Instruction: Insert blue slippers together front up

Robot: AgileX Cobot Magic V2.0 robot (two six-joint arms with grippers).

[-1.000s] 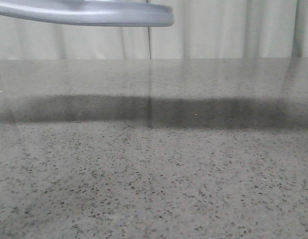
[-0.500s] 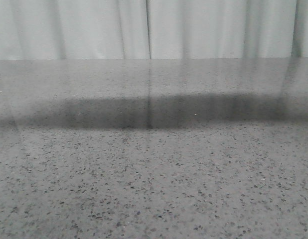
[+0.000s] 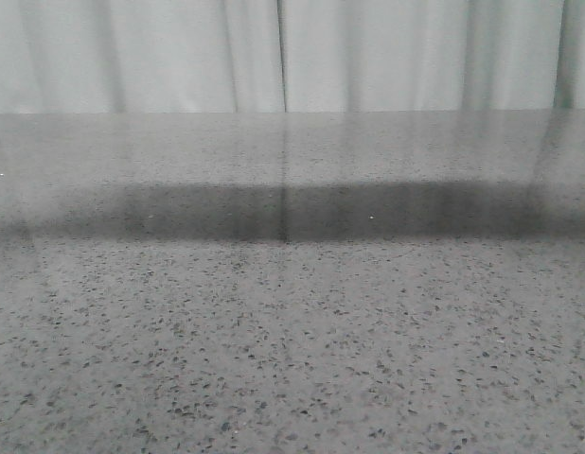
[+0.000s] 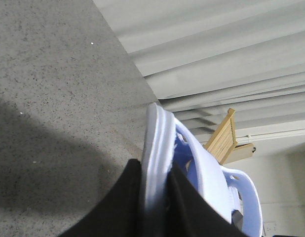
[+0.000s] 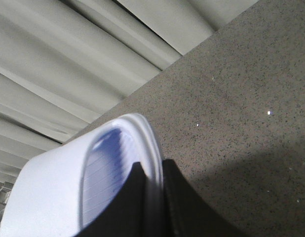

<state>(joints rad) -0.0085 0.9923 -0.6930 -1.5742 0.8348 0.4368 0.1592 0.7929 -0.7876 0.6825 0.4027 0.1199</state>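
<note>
In the left wrist view my left gripper [image 4: 156, 173] is shut on the sole edge of one pale blue slipper [image 4: 160, 136], held in the air above the table; its smooth strap shows beyond the fingers [image 4: 125, 202]. A second pale blue strap [image 4: 251, 202] shows just behind it. In the right wrist view my right gripper [image 5: 153, 173] is shut on the sole edge of the other pale blue slipper [image 5: 68, 182], whose smooth strap [image 5: 105, 173] faces the camera. Neither slipper nor gripper shows in the front view.
The grey speckled table [image 3: 292, 331] spans the front view, with a dark shadow band [image 3: 292, 210] across it and pale curtains [image 3: 292, 52] behind. A wooden slatted stand [image 4: 224, 136] is beyond the table's edge in the left wrist view.
A pale blue slipper edge at the top left of the front view earlier has risen out of the picture. The shadow band on the table has shifted a little.
</note>
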